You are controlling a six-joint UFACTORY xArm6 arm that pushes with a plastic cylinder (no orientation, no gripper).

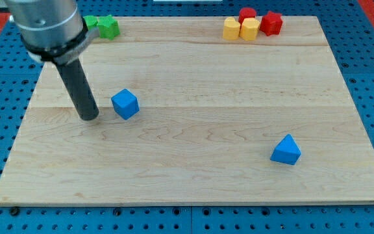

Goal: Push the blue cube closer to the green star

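Note:
The blue cube [125, 103] sits on the wooden board at the view's centre left. My tip [89, 118] rests on the board just to the cube's left, a small gap apart. The green star [108, 26] lies at the board's top left edge, well above the cube. Another green block [91, 23] is beside it, partly hidden behind the arm.
A blue triangular block [286, 150] lies at the lower right. At the top right are two yellow blocks [232, 28] [249, 28] and two red blocks [247, 13] [271, 23] clustered together. The wooden board [193, 175] lies on a blue perforated table.

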